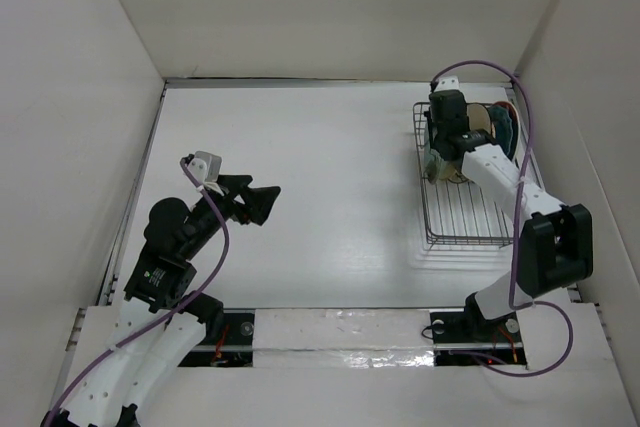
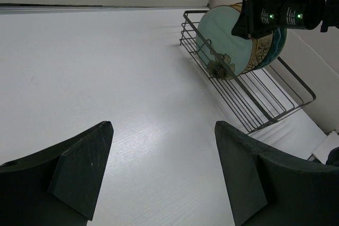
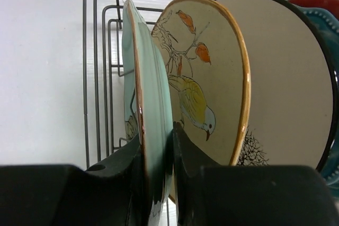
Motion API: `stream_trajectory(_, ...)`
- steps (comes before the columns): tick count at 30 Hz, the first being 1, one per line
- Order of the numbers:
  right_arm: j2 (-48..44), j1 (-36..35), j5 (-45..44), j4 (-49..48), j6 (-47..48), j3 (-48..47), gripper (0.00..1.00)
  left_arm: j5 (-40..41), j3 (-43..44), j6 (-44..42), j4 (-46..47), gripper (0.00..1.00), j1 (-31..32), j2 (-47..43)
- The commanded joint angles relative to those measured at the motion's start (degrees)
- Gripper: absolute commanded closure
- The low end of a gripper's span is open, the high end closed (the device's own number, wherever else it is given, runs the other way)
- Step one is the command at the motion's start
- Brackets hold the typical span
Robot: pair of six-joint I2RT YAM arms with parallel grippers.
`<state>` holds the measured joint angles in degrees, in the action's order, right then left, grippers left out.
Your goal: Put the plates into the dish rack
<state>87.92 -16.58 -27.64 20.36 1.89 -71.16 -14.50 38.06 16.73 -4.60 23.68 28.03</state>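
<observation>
My right gripper is clamped on the rim of the pale green plate, which stands upright in the dish rack beside the bird-painted plate. Its lower edge seems seated, though it is hidden. That arm stretches over the rack. My left gripper hangs wide apart and holds nothing above the counter.

The left arm and right arm wore white shells between black joint housings. A purple cable looped along each. The left gripper had matte black wedge fingers; two green lights glowed on the right wrist.
</observation>
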Motion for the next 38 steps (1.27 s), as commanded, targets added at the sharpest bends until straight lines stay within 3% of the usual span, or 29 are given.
stream_trajectory(1,-2.0,-0.4,0.7,-9.0,-4.0,1.1,0.95,1.1,0.3,-0.8,1.4,0.25,0.3,-0.3)
stream_trajectory(3,-2.3,-0.4,0.7,-9.2,-5.2,1.7,0.8,1.5,0.3,-0.9,1.4,0.25,0.3,-0.2)
stream_trajectory(4,-2.5,-0.4,0.7,-9.4,-6.4,2.0,0.64,1.7,0.2,-0.9,1.3,0.25,0.3,-0.2)
stream_trajectory(7,-4.8,-0.4,0.6,-9.2,-8.5,2.7,0.4,2.2,0.2,-0.9,1.3,0.24,0.3,0.3)
stream_trajectory(13,-14.6,-0.4,3.1,-8.1,-10.3,3.7,0.22,3.3,0.8,-0.8,1.1,0.24,0.3,2.3)
stream_trajectory(21,-33.5,-3.0,14.5,-9.4,-13.7,7.7,0.19,4.7,2.2,0.8,1.2,0.24,0.3,3.3)
stream_trajectory(24,-41.0,-4.4,21.5,-10.9,-15.8,10.2,0.27,5.4,3.6,1.9,1.0,0.24,0.3,3.4)
stream_trajectory(25,-42.8,-5.3,24.1,-11.4,-17.4,10.9,0.51,5.4,4.6,2.2,1.0,0.24,0.3,3.4)
stream_trajectory(28,-48.7,-6.7,34.4,-13.2,-21.1,13.9,1.0,5.9,7.4,3.3,0.5,0.24,0.3,3.3)
stream_trajectory(30,-52.1,-8.4,41.0,-14.6,-22.5,16.1,1.0,6.7,9.0,3.7,0.1,0.24,0.3,3.2)
stream_trajectory(33,-54.8,-9.1,43.4,-15.3,-24.2,18.3,0.98,8.4,11.1,5.1,0.2,0.24,0.3,2.2)
stream_trajectory(34,-55.2,-9.1,43.0,-15.1,-24.2,18.8,0.85,8.6,11.3,5.5,0.6,0.25,0.3,1.9)
stream_trajectory(38,-56.3,-9.1,41.5,-14.1,-24.0,20.5,0.56,8.1,10.9,7.5,0.8,0.24,0.3,1.5)
